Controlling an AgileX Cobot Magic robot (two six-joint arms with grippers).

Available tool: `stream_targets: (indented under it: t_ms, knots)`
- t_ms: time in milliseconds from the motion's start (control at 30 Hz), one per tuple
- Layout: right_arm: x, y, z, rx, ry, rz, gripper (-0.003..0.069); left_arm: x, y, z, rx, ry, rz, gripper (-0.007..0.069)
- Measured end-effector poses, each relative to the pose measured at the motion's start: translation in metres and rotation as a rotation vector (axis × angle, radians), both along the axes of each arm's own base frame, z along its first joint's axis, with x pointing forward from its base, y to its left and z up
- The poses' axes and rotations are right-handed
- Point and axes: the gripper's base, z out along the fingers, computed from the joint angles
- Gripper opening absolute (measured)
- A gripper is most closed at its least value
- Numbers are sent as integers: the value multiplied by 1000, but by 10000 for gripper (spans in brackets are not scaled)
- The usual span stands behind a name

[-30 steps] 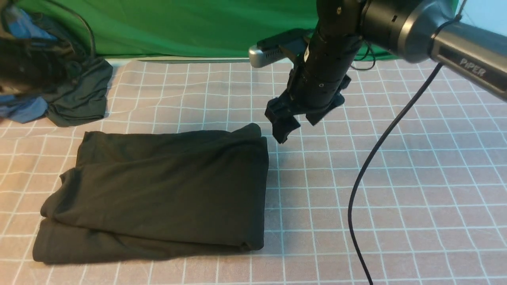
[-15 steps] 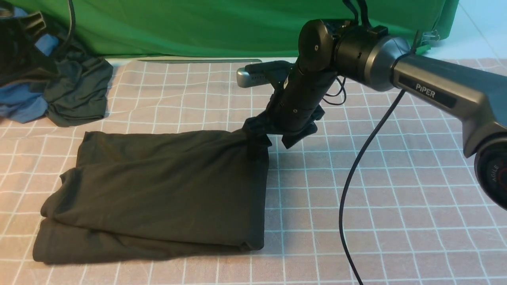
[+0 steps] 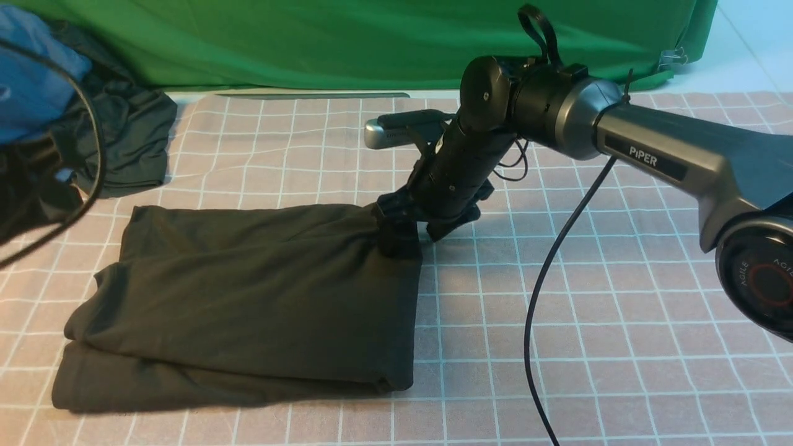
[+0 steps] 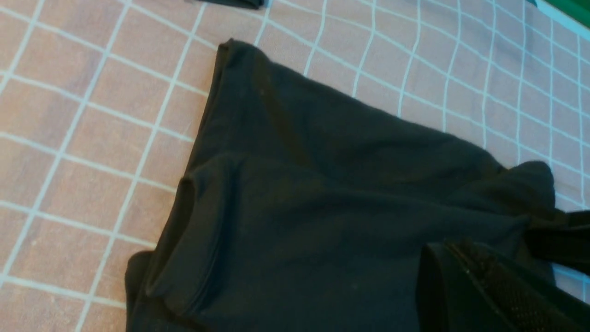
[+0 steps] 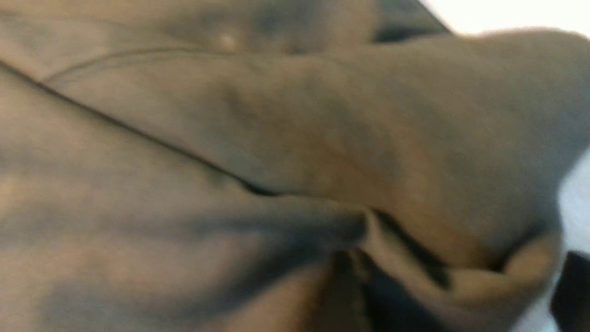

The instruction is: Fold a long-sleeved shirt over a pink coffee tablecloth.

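Note:
The long-sleeved shirt (image 3: 248,297) lies folded into a black rectangle on the pink coffee tablecloth (image 3: 619,310). My right gripper (image 3: 418,238) is down at the shirt's far right corner. It is open, with one finger pressing on the fabric and the other just off the edge. In the right wrist view a bunched fold of the shirt (image 5: 276,138) fills the space between the spread fingers of the right gripper (image 5: 456,293). My left arm is only a dark blur at the left edge. The left wrist view looks down on the shirt (image 4: 322,193) past one meshed finger (image 4: 465,286). That gripper is shut.
A dark grey-green garment (image 3: 133,142) and a blue garment (image 3: 31,68) lie heaped at the far left. A bright green cloth (image 3: 310,37) hangs along the back. A black cable (image 3: 539,291) droops from the right arm across the tablecloth, right of the shirt.
My right arm has come down from above to the shirt's far right corner, and its fingers now straddle it. The left gripper has shut, and the left arm has shifted at the left edge.

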Motion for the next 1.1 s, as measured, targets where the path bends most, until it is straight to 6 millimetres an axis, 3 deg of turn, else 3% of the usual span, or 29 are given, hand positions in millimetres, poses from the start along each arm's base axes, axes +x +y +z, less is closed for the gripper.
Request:
stream_targets:
  t_ms: [33,67,133,167,200,300,500,800,1100]
  knots:
    - [0,1,0,7,-7,11,496,-1,0,-1,-1,2,0,13]
    - [0,1,1,8,-11,15,484,-1,0,-1,-1,3,0,13]
    - [0,3,1,17,-33,42,311,-1,0,-2,-1,5,0,13]
    - [0,3,1,19,-33,44,286,-1,0,-2,-1,5,0,13]
    - [1,4,0,20,-40,55,198,-1,0,-2,-1,6,-1,14]
    - [1,4,1,22,-44,65,119,-1,0,-2,-1,8,-2,14]
    - [8,-8,1,31,-42,37,119,-2,-1,-3,-4,17,-5,14]
    - [35,-59,0,16,-47,-79,119,-2,-1,-3,-1,18,-9,14]
    - [44,-80,0,-24,-66,-105,119,-2,-1,-3,6,18,-17,14]
